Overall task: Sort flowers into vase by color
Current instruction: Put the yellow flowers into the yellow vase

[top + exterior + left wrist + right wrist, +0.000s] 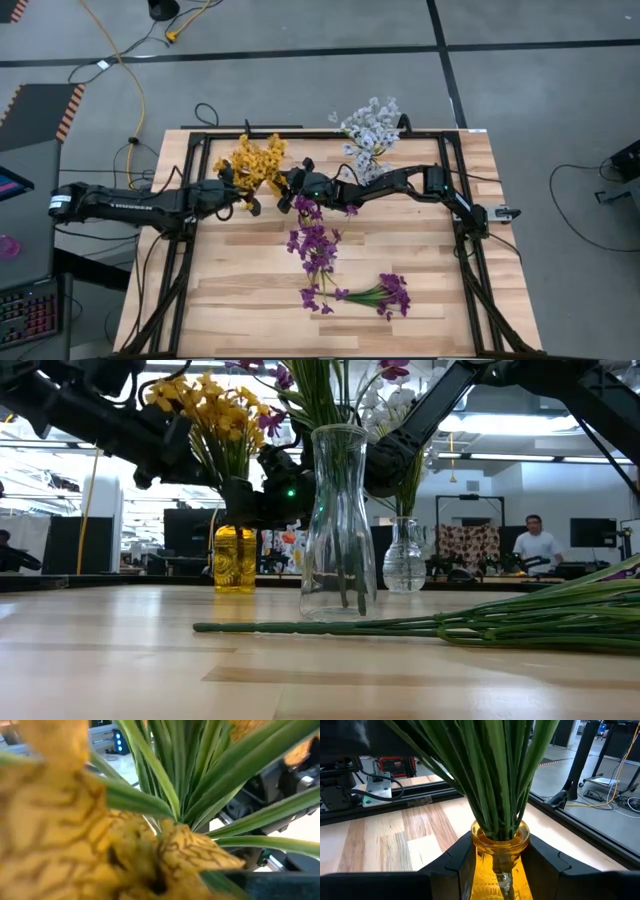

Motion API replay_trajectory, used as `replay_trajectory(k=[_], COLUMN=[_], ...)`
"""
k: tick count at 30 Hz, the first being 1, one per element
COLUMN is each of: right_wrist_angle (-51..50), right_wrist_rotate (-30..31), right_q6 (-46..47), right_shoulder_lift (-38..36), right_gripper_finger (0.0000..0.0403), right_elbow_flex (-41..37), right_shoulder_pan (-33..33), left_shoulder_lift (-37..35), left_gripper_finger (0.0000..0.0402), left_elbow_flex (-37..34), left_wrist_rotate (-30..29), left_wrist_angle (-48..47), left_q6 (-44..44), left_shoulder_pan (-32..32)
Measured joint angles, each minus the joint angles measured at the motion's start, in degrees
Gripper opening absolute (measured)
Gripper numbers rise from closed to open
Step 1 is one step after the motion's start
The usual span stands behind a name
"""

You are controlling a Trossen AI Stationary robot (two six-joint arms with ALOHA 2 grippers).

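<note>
The yellow flowers point(495, 775) stand in an amber vase point(501, 855) gripped between the right gripper's point(501, 870) fingers, a hold only its wrist view reveals. Beside it, the left gripper point(238, 192) is closed among the blossoms. Both arms reach inward.

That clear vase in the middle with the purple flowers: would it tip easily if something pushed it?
Probably yes. The clear vase is tall and narrow with a slim neck, and the purple flowers spread above it, so it looks top-heavy. It appears to be thin glass with no water visible, likely light and fragile. On the smooth wooden table a low push might slide it instead.
</note>
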Motion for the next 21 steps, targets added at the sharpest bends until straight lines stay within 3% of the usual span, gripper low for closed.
replay_trajectory(k=[11,21], right_wrist_angle=[0.02,-0.13], right_wrist_rotate=[-0.04,-0.02], right_q6=[-0.29,-0.44], right_shoulder_lift=[0.00,-0.02], right_gripper_finger=[0.0169,0.0193], right_elbow_flex=[0.01,0.01], right_shoulder_pan=[0.00,0.04], left_shoulder_lift=[0.70,0.44], left_gripper_finger=[0.0017,0.0125], left_elbow_flex=[-0.09,2.13], left_wrist_rotate=[-0.72,-0.49], left_wrist_angle=[2.22,-1.41], left_q6=[0.48,0.66], left_shoulder_pan=[0.02,0.04])
